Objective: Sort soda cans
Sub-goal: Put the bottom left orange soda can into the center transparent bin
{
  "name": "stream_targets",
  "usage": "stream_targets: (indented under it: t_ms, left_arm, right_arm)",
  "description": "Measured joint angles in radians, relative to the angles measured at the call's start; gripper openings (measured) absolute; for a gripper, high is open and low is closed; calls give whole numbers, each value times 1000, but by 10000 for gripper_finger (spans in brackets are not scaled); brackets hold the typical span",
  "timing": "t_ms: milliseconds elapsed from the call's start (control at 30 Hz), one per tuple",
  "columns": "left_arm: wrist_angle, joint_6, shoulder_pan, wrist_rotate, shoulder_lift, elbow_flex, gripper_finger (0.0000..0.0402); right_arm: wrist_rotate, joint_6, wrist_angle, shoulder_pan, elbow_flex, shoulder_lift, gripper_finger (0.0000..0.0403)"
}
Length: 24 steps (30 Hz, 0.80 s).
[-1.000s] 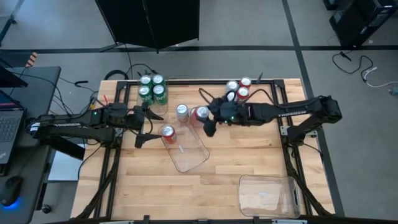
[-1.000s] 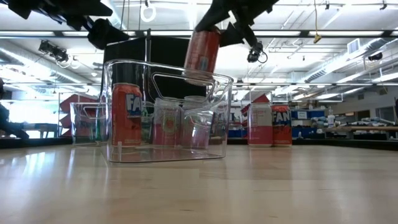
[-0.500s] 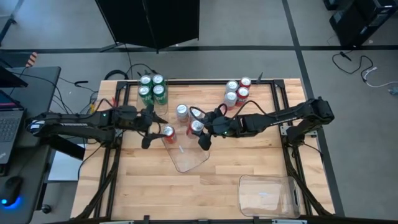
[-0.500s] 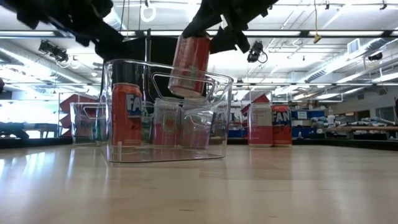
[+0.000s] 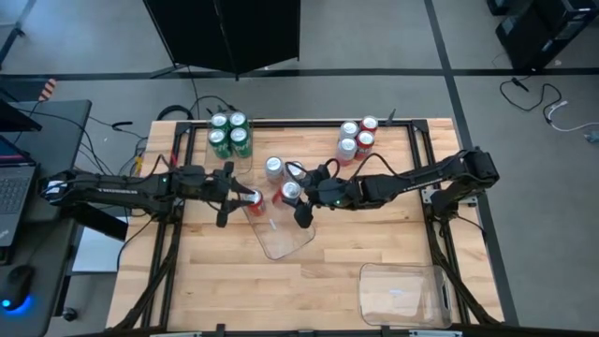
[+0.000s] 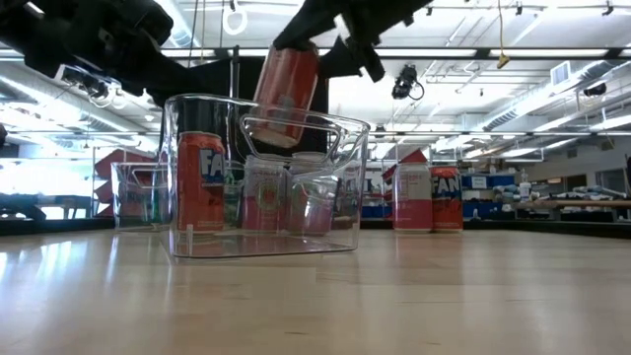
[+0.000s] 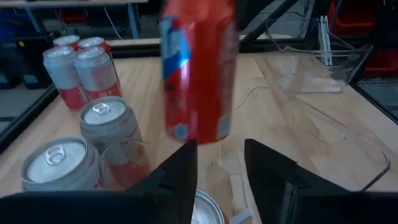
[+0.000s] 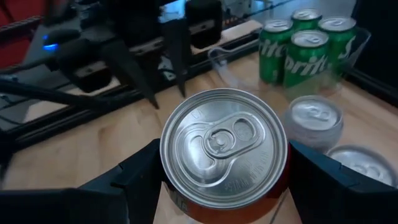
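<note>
My right gripper (image 5: 298, 195) is shut on a red soda can (image 6: 286, 94), held tilted over the clear tray (image 5: 290, 239) at the table's middle. A second red can (image 5: 253, 198) stands upright in the tray's far left corner (image 6: 200, 182). My left gripper (image 5: 232, 197) is just left of that can and above it. Its fingers (image 7: 186, 168) are a narrow gap apart, and the can's silver top (image 7: 208, 211) shows below them. I cannot tell whether they touch it. My right gripper pinches the red can's side wall just under its top rim (image 8: 168, 186), one finger (image 8: 134, 180) on each side. The fingers come from above, slanting in from the table's right, along the can. The can hangs tilted, clear of the table, its silver top (image 8: 224, 143) up.
Several green cans (image 5: 229, 134) stand in a clear tray at the far left. Red and silver cans (image 5: 356, 139) stand at the far right. A silver can (image 5: 273, 168) stands just beyond the middle tray. Another clear tray (image 5: 402, 292) lies at the near right.
My right gripper has carried the red can toward the table's left and near edges, over the tray, and the can has tipped further. My left gripper has moved right toward the red can in the tray, and its fingers have drawn closer together.
</note>
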Motion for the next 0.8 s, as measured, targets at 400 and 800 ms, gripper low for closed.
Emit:
stream_targets:
  t_ms: [400,800]
  left_arm:
    - [-11,10,0,0,-42,0,130]
    - [-11,38,-1,0,-52,0,130]
  right_arm:
    - [-30,-100,-133,-53,233,222,277]
    - [-30,-77,-270,-90,376,388,277]
